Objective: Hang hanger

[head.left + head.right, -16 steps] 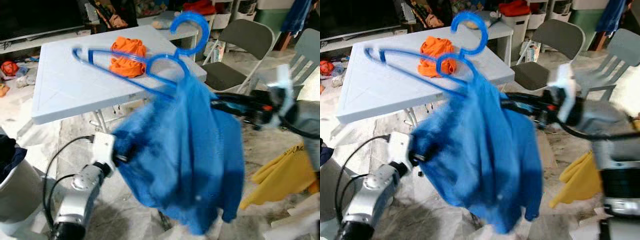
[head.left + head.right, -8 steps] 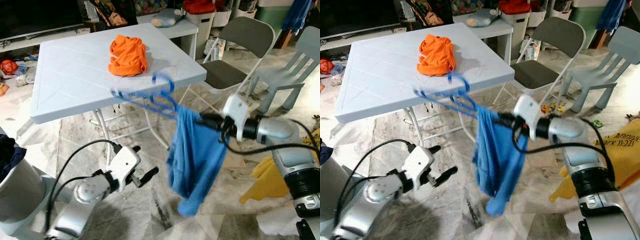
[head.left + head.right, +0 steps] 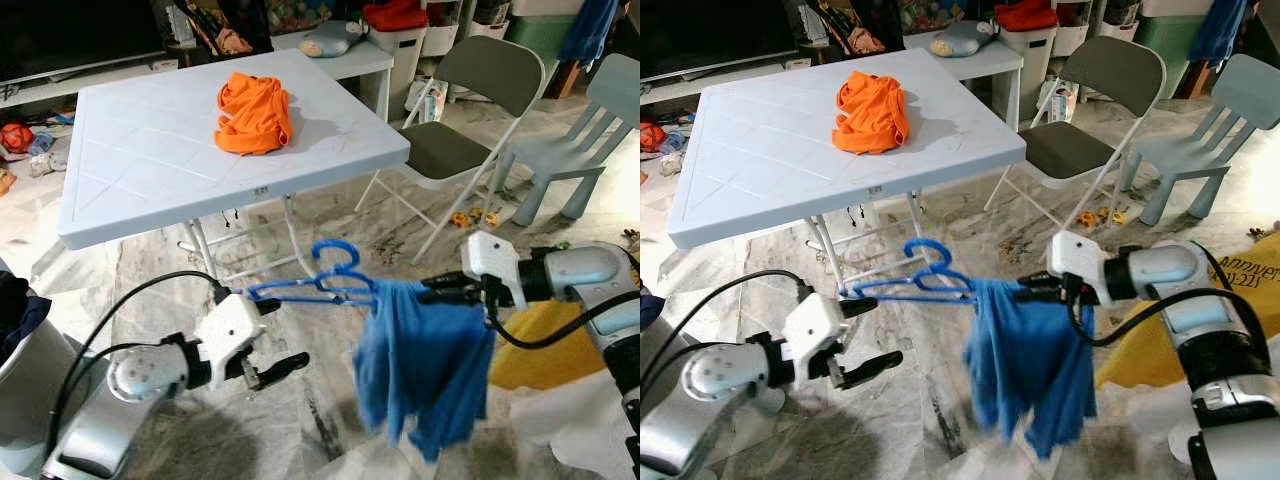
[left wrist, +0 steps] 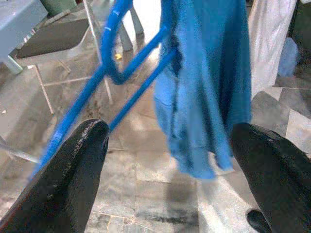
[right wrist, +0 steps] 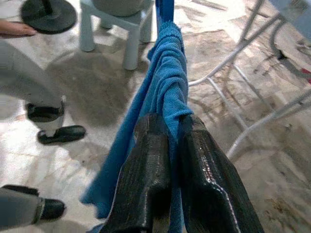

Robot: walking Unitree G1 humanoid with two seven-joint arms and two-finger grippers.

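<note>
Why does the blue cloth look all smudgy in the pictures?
In both eye views the blue cloth and blue hanger are smeared by motion blur, while the table looks sharp. In the left wrist view the cloth is soft; in the right wrist view, pinched by the right tool, its weave looks crisp.

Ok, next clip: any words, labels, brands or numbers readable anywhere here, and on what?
None can be read in full.
Dark print on the yellow bag by the right arm: letters are there, too blurred to read.
Small sticker on the front edge of the white table: too small to read.
</note>
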